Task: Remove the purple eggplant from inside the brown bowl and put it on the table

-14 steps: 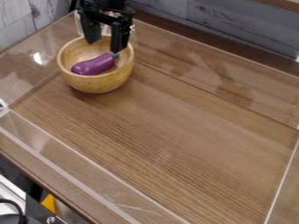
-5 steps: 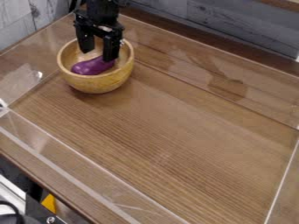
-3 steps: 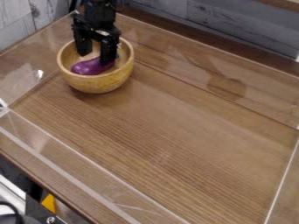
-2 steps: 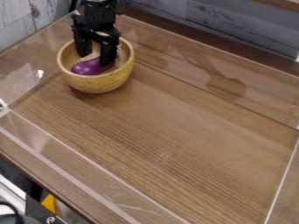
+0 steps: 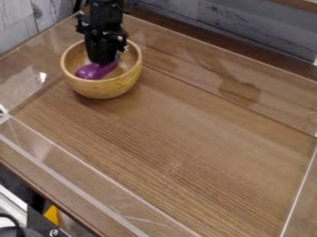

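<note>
The brown bowl [image 5: 103,85] sits at the far left of the table [image 5: 186,139]. Inside it lies the purple eggplant [image 5: 89,71], its left rounded end and middle showing, with a little purple just right of my fingertips. My black gripper [image 5: 100,58] points straight down into the bowl, its fingers drawn together on the eggplant's right part. The rest of the eggplant is hidden behind the fingers.
Clear plastic walls [image 5: 50,162] edge the tabletop on all sides. A grey plank wall [image 5: 247,23] runs behind the far edge. The bowl stands close to the far-left corner wall.
The fingers, spread wide over the eggplant a moment ago, have closed together on it. The hand has stayed low in the bowl; the bowl has not moved.
</note>
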You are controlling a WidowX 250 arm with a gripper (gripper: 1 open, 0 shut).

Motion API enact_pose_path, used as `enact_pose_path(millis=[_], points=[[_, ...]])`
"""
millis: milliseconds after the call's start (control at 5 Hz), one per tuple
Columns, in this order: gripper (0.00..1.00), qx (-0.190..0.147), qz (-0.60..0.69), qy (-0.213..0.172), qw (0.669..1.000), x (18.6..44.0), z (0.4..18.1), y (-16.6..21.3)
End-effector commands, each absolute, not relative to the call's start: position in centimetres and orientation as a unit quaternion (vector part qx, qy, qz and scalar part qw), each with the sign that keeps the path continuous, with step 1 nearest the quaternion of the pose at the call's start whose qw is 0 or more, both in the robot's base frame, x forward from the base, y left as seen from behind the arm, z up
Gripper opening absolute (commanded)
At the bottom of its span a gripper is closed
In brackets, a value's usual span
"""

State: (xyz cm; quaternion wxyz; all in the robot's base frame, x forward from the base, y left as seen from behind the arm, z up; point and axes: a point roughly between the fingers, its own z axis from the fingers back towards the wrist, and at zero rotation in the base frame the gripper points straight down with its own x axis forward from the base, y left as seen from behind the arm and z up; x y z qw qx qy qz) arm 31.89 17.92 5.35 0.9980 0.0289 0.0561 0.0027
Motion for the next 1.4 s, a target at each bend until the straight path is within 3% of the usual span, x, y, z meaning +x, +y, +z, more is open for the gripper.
enact_pose_path(millis=[0, 200, 400, 600, 1200], points=[[0.0, 0.043, 0.001, 0.041, 0.998, 32.0, 6.3, 17.8], [1.0, 0.046, -0.003, 0.043, 0.998, 31.8, 5.9, 17.3], [1.0, 0.049, -0.007, 0.046, 0.998, 31.6, 5.5, 16.9], [0.0, 0.048, -0.006, 0.045, 0.998, 31.7, 5.6, 16.9], [0.0, 0.048, -0.004, 0.044, 0.998, 31.6, 6.6, 16.5]])
